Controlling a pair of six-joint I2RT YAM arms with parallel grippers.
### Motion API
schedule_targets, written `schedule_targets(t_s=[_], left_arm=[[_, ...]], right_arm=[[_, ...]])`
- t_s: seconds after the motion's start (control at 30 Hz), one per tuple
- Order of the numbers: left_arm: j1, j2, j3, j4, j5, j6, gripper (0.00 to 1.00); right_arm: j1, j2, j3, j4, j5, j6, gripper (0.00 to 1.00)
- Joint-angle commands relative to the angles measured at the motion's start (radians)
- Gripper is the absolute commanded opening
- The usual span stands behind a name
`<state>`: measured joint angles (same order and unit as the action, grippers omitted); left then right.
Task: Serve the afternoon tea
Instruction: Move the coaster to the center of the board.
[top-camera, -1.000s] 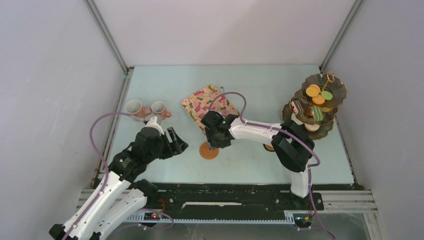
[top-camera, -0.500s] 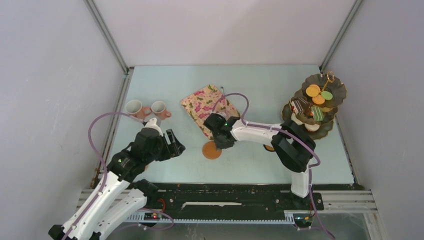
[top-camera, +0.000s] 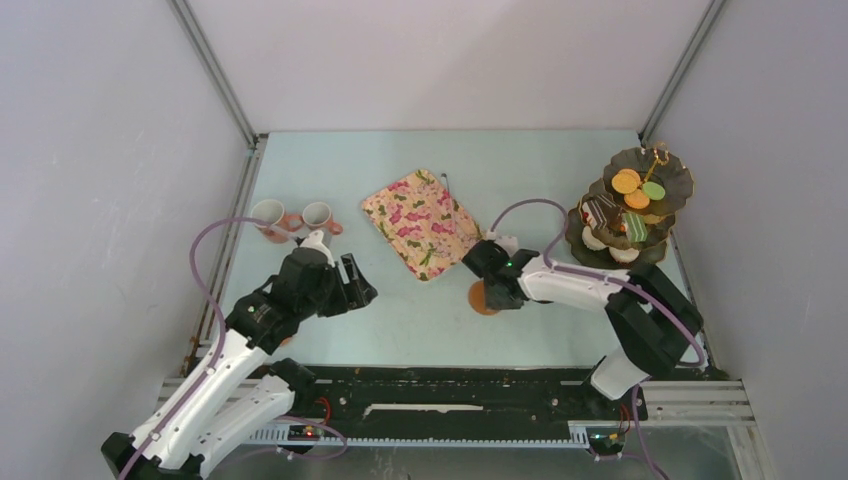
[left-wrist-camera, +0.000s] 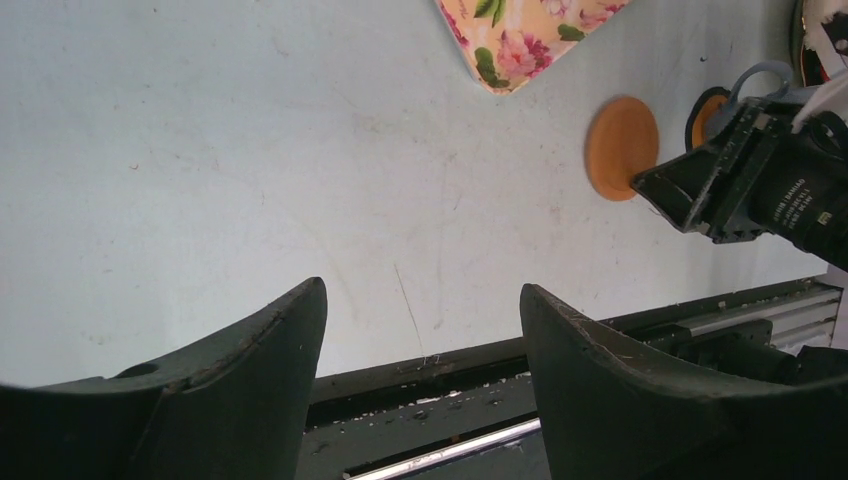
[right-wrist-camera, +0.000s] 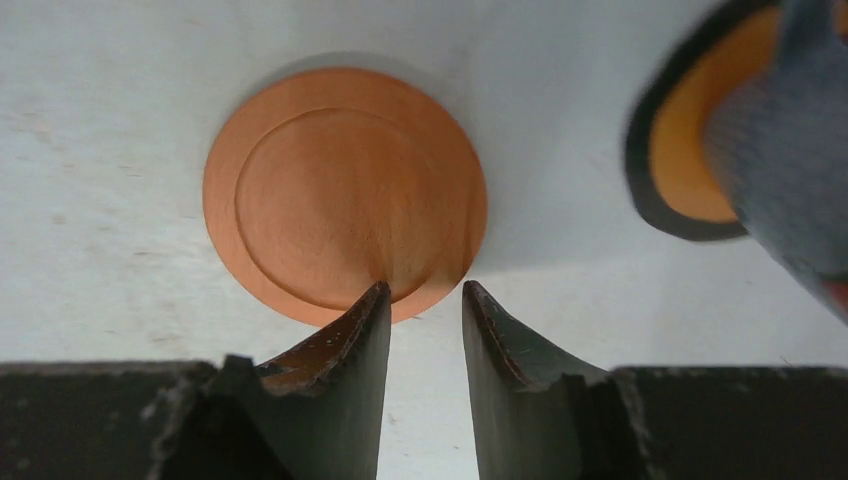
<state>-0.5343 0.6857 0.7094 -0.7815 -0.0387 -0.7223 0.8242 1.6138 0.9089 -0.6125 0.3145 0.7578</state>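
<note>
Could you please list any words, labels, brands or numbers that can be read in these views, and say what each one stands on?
White print on the black right wrist housing, left wrist view: too small and blurred to read.
No other text shows: none on the coaster, tray, mugs or stand.
</note>
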Motion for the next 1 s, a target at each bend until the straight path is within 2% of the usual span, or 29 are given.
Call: schedule_targets(t_s=[0.0, 0.2, 0.37, 0.6, 0.97], left_arm=[[0.005, 0.005, 0.033, 0.043, 0.024, 0.031, 0.77], [0.005, 0.012, 0.032, 0.051, 0.031, 0.036, 0.77], [0.005, 0.011, 0.024, 0.06, 0.055, 0.028, 0.77], [0.005, 0.016, 0.028, 0.057, 0.067, 0.021, 0.76], [0.005, -0.014, 0.044, 0.011, 0.042, 0.026, 0.76]], right_arm=[[-0.026, -0.074, -0.133, -0.116, 0.056, 0.108, 0.36], [-0.058, -0.176, -0.219, -0.134, 0.055, 0.16, 0.36], [-0.081, -0.18, -0.221, -0.044, 0.042, 0.045, 0.37], [-0.151, -0.056, -0.096, -0.04, 0.101, -0.019, 0.36], [-0.167, 0.068, 0.01, -0.01, 0.151, -0.105, 0.36]])
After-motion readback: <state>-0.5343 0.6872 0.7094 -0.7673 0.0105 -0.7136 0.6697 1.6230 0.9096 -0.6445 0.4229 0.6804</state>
